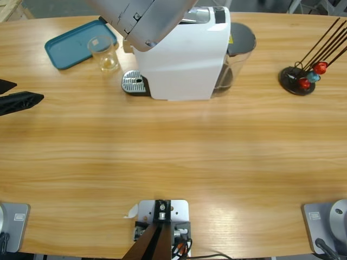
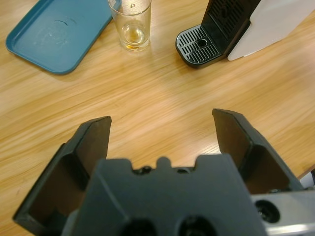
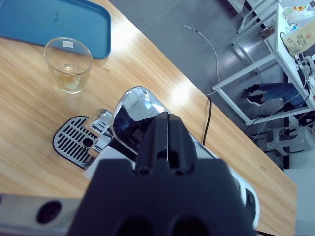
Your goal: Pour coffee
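Observation:
No coffee is in view. A small clear glass [image 1: 104, 53] stands beside the blue tray [image 1: 65, 51] with just a pale amber trace at its bottom. The white coffee machine [image 1: 187, 59] has a silver drip grate [image 1: 134, 83] facing left. My left gripper [image 2: 162, 120] is open and empty, well above bare wood, well short of the glass [image 2: 132, 24] and the grate [image 2: 199, 44]; it shows at the left edge [image 1: 26, 93]. My right gripper [image 3: 168, 119] is shut, hovering above the machine's chrome lever [image 3: 134, 115]; touching or not, I cannot tell.
A black capsule stand [image 1: 297, 78] with red and blue capsules sits far right. The machine's dark water tank [image 1: 238, 51] is at its right side. A large silver arm elbow [image 1: 143, 19] overhangs the machine. Beyond the table a person's legs [image 3: 268, 93] show.

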Controlling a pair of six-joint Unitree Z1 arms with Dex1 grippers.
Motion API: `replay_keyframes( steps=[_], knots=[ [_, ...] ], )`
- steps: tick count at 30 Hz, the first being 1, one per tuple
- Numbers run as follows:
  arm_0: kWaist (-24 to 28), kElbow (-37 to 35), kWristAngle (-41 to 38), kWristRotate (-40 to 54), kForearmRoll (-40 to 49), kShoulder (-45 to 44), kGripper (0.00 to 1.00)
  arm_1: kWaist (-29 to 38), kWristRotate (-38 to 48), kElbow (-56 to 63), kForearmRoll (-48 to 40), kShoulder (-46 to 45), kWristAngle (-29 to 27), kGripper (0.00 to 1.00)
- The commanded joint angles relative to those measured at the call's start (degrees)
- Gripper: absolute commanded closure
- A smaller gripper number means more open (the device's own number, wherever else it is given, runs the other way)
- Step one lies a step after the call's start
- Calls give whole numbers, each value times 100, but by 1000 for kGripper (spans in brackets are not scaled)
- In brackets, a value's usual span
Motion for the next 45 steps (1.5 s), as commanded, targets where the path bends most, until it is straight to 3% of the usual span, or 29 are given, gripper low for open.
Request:
replay_keyframes(
  steps=[1,19,28,29,30,35,41,45],
  knots=[
    [-30,218,-81,73,-51,-114,105,72,190,634,-16,1042,393,1000],
    [-30,232,-108,73,-51,-158,105,176,459,852,-84,1005,432,1000],
    [-30,227,-148,80,-96,-1,101,174,525,949,5,-565,-458,1000],
    [-30,227,-155,82,-95,13,101,174,573,847,346,-749,-296,739],
    [-30,227,-187,89,-98,22,101,167,812,615,1034,-832,-99,236],
    [-30,218,-259,105,-103,115,101,165,975,529,1897,-1477,676,11],
    [-30,200,-363,144,-103,210,101,148,1322,1556,2020,-2351,1418,0],
    [-30,198,-363,152,-103,257,101,137,1707,2823,1469,-3200,1720,9]
  ],
)
